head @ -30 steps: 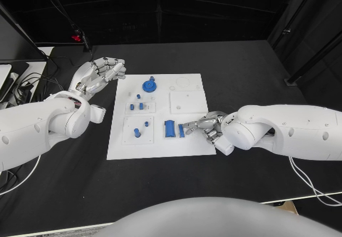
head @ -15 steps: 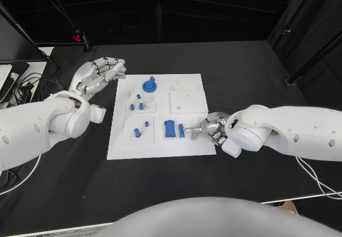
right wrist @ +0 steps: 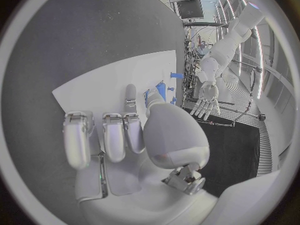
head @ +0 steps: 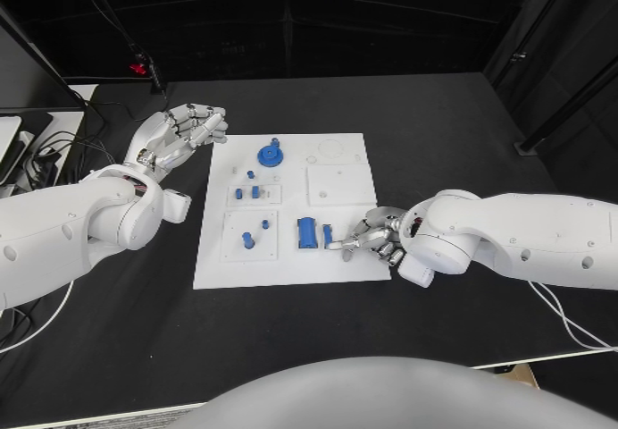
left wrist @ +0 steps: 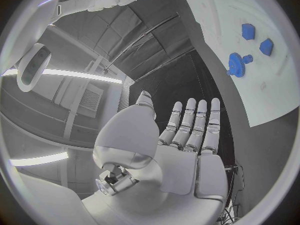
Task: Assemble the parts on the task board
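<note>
The white task board (head: 290, 268) lies in the middle of the table. On it are a blue gear (head: 270, 156), several small blue pegs (head: 247, 190), a blue block (head: 306, 232) and a slim blue peg (head: 329, 235). My right hand (head: 371, 236) rests low over the board's right side, fingertips just beside the slim peg, nothing plainly held. In the right wrist view the thumb and one outstretched finger point at that blue peg (right wrist: 160, 91) on the board (right wrist: 106, 87). My left hand (head: 188, 128) hovers open beyond the board's far left corner, fingers straight (left wrist: 187, 127); the gear (left wrist: 235, 64) lies past it.
A white plate with a small hole and a circle outline beyond it occupy the board's far right part. Black table surrounds the board. Cables and dark equipment (head: 38, 147) sit at the far left edge; a dark post (head: 554, 107) stands at the far right.
My right hand has shifted slightly toward the board's near edge and turned, its fingertips now beside the slim peg's near end. The parts and the left hand have not moved.
</note>
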Tool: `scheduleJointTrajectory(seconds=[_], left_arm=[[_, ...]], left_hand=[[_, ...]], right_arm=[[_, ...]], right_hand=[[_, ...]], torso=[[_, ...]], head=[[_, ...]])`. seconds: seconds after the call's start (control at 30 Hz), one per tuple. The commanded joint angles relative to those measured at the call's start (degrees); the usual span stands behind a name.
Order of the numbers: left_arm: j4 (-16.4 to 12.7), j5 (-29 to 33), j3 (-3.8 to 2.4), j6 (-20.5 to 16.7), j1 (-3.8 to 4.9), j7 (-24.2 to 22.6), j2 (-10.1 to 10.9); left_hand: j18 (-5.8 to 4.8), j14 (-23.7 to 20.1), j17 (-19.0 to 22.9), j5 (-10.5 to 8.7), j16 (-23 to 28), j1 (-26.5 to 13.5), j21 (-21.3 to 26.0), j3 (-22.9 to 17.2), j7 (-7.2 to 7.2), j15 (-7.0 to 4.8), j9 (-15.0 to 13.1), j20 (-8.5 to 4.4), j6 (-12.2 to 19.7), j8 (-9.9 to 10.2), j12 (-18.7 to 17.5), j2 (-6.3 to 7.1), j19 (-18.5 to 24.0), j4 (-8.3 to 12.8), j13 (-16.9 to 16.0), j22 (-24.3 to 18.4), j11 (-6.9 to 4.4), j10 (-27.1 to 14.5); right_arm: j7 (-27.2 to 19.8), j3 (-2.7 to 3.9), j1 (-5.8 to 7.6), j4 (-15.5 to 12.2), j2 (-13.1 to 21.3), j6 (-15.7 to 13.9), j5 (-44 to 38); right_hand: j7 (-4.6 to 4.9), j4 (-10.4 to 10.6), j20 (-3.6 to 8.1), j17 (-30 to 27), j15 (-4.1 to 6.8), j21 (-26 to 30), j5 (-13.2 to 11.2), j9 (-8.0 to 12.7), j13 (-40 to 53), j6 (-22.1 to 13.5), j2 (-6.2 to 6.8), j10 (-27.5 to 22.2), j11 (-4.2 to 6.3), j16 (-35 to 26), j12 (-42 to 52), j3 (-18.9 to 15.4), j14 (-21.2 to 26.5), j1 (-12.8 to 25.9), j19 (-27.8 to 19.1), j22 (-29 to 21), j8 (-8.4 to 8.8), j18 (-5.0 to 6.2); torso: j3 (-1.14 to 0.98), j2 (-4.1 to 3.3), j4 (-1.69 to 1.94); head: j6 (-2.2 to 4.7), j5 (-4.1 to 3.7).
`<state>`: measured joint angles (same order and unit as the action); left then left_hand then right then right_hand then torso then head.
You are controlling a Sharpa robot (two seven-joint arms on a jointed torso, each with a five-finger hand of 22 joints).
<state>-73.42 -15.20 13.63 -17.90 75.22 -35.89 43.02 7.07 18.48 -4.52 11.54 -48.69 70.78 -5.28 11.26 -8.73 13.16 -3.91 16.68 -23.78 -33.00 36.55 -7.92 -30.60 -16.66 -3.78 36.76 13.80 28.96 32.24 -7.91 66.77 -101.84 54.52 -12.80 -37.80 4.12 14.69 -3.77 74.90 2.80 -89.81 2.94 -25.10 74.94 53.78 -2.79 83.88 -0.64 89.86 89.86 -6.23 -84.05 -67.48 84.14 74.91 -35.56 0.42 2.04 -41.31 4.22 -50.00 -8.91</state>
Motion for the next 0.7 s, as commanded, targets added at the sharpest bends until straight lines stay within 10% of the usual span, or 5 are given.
scheduleJointTrajectory(seconds=[0.03, 0.7], left_arm=[[-0.11, 0.16, -0.06, 0.34, 0.07, -0.36, 0.00], [-0.08, 0.16, -0.06, 0.37, 0.07, -0.35, -0.06]], left_hand=[[-0.19, 0.34, 0.06, 0.36, -0.20, 0.01, -0.27, 0.29, -7.59, 0.01, 0.06, -0.12, 0.47, -0.23, 0.17, -0.44, 0.18, 0.00, 0.06, -0.05, 0.03, 0.34], [-0.19, 0.34, 0.06, 0.36, -0.20, 0.01, -0.27, 0.29, -7.59, 0.01, 0.06, -0.12, 0.47, -0.23, 0.17, -0.44, 0.18, 0.00, 0.06, -0.05, 0.03, 0.34]], right_arm=[[-0.03, 0.02, 0.07, 0.12, -0.25, 0.53, -1.45], [0.05, 0.02, 0.07, 1.68, -1.93, 0.06, -1.51]], right_hand=[[-0.43, 0.36, 0.46, 15.10, 0.35, -0.19, -0.27, -0.26, 15.06, 0.02, -0.60, 6.12, 0.48, 0.14, 0.14, -0.66, -5.95, -0.16, 5.86, 15.09, -0.37, -0.42], [-0.87, 0.18, 0.72, 15.10, 0.57, -0.19, 0.88, -1.38, 15.06, -0.22, -5.44, 6.12, 0.85, 0.14, 0.14, -0.18, -5.95, -5.87, 5.86, 15.09, -0.58, -0.42]], torso=[[0.00, 0.00, 0.01], [0.02, 0.06, -0.02]], head=[[0.00, 0.11], [0.00, -0.01]])
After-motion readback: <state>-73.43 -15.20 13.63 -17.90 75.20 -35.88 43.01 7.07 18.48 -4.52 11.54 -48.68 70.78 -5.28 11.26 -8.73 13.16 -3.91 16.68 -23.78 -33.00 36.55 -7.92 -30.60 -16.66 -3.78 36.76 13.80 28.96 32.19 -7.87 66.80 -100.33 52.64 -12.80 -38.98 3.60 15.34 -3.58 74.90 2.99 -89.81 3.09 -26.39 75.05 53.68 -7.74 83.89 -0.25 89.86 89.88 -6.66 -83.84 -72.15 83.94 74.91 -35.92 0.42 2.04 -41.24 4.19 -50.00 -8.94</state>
